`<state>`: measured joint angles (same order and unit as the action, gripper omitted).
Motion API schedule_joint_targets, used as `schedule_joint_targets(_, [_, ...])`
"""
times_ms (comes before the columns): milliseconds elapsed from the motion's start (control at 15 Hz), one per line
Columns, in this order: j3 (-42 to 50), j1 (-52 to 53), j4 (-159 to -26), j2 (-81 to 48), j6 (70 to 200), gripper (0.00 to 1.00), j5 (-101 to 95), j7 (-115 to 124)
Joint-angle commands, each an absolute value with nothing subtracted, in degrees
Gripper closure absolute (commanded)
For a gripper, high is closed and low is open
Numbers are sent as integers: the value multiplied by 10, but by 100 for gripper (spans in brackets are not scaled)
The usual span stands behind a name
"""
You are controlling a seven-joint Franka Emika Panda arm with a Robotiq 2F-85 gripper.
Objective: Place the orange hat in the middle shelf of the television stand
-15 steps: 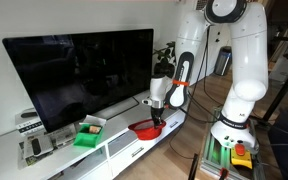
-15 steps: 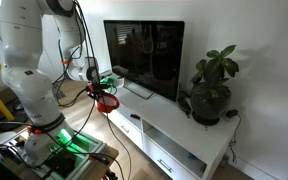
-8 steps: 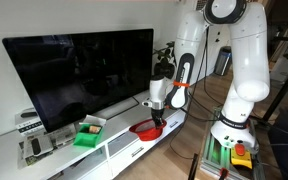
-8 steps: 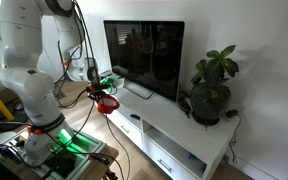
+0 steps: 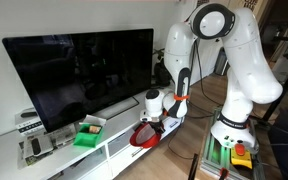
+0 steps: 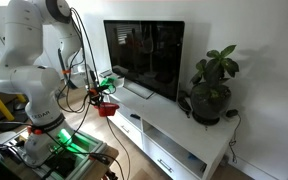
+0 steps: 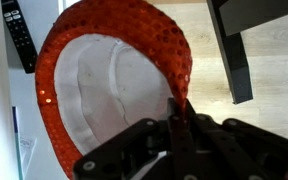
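Observation:
My gripper (image 5: 148,118) is shut on the rim of the orange hat (image 5: 144,135) and holds it tilted on edge, just in front of the long white television stand (image 5: 14,152), below its top board. In the wrist view the hat (image 7: 109,90) fills the frame, its red-orange sequinned rim around a pale whitish inside, with my gripper (image 7: 179,122) pinching the rim at lower right. In an exterior view the hat (image 6: 106,109) hangs in front of the stand's half away from the plant. The middle shelf's dark slot is hard to make out behind the hat.
A big black television (image 5: 79,75) stands on the stand, with a green box (image 5: 89,133) and a remote (image 7: 19,35) on the top board. A potted plant (image 6: 212,88) stands at the far end. The robot base (image 5: 229,140) is close by on a metal frame.
The arm has bent down and the gripper has dropped lower. The hat has come down with it and turned in front of the stand.

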<state>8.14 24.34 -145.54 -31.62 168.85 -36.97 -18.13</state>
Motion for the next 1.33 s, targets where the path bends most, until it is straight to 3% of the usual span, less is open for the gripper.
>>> schedule_joint_targets(0, [142, 316, -1386, -406, 1736, 99, -409, -138])
schedule_joint_targets(400, [217, 406, -1287, -536, 1783, 99, -378, -95])
schedule_joint_targets(467, [192, 369, -1323, -490, 1772, 95, -387, -118])
schedule_joint_targets(867, [206, 393, -1289, -531, 1774, 95, -383, -103])
schedule_joint_targets(933, [227, 410, -1277, -551, 1799, 99, -380, -84])
schedule_joint_targets(1267, [250, 424, -1245, -629, 1905, 99, -319, -75])
